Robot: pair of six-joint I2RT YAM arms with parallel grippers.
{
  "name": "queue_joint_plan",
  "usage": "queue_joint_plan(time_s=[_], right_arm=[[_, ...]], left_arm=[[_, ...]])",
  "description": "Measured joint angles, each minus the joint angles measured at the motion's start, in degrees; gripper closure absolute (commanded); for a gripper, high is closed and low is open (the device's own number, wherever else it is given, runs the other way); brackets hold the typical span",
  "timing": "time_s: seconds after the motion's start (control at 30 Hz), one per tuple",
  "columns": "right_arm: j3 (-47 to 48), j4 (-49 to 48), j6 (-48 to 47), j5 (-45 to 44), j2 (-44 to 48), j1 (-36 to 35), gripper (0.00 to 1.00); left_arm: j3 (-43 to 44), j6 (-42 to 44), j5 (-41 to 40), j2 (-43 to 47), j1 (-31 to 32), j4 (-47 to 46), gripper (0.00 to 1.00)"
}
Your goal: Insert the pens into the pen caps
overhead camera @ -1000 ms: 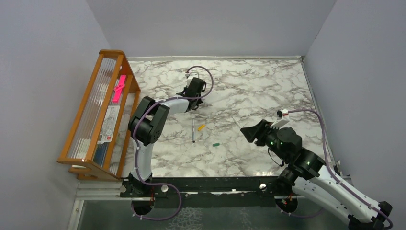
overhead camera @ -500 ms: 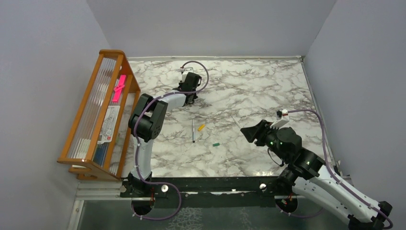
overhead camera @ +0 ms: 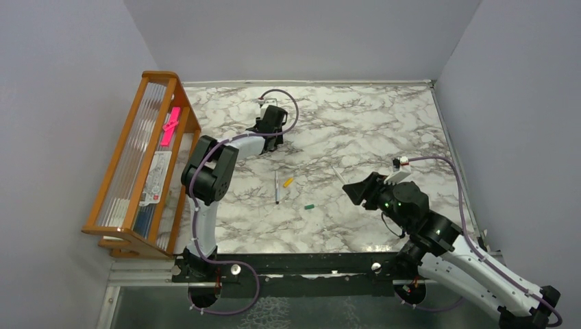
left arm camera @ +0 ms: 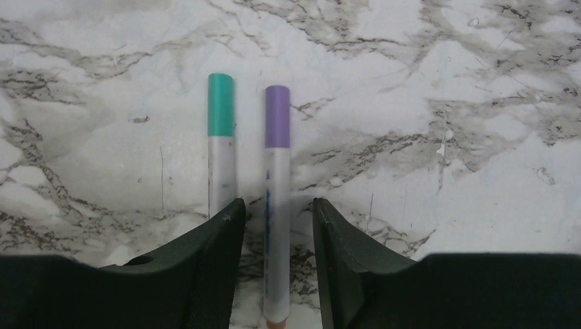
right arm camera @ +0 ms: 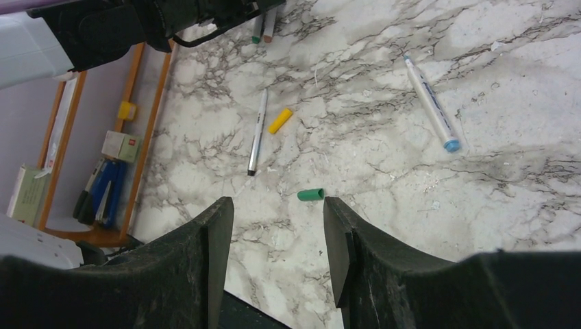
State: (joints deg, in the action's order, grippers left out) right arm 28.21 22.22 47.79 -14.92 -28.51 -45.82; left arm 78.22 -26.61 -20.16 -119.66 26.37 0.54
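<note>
In the left wrist view two capped pens lie side by side on the marble: one with a teal cap (left arm camera: 220,104), one with a pale purple cap (left arm camera: 277,116). My left gripper (left arm camera: 276,201) is open and low over the table. The purple-capped pen's barrel (left arm camera: 276,226) lies between its fingers with a gap on each side. In the top view the left gripper (overhead camera: 273,142) hides these pens. My right gripper (right arm camera: 277,203) (overhead camera: 350,188) is open and empty above the table. Ahead of it lie a green cap (right arm camera: 310,195) (overhead camera: 309,205), an orange-yellow cap (right arm camera: 279,120) (overhead camera: 288,181), a dark-tipped pen (right arm camera: 257,133) (overhead camera: 277,186) and a blue-ended pen (right arm camera: 431,103) (overhead camera: 338,175).
A wooden rack (overhead camera: 122,175) stands along the left wall and holds a pink strip (overhead camera: 170,125) and papers. Grey walls close in the marble table (overhead camera: 370,123) at the back and both sides. A black rail (overhead camera: 294,264) runs along the near edge.
My left gripper has moved a little up and left toward the back of the table, and is still moving. My right gripper has barely moved.
</note>
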Motion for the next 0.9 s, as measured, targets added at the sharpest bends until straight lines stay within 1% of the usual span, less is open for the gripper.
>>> queue_joint_plan(time_s=[0.1,0.37,0.43,0.6,0.83,0.9], right_arm=[[-0.2,-0.2,0.0,0.4,-0.3,0.0,0.48],[-0.7,-1.8,0.0,1.4,-1.7,0.0,0.48],[-0.7,-2.0,0.0,1.5,-1.8,0.0,0.48],[-0.7,-2.3,0.0,1.6,-1.8,0.0,0.48],[-0.7,-2.4,0.0,1.7,-1.8,0.0,0.49],[-0.7,-2.5,0.0,1.7,-1.9,0.0,0.49]], left_arm=[[-2.5,0.2,0.3,2.3,0.0,0.0,0.46],[-3.2,1.5,0.2,5.8,0.0,-0.1,0.46],[-3.2,1.9,0.0,5.9,0.0,-0.1,0.45],[-2.8,3.4,-1.4,5.6,0.0,1.0,0.37],[-1.8,4.8,-2.1,3.7,0.0,1.9,0.33],[-1.0,4.9,-2.2,2.9,0.0,3.0,0.33]])
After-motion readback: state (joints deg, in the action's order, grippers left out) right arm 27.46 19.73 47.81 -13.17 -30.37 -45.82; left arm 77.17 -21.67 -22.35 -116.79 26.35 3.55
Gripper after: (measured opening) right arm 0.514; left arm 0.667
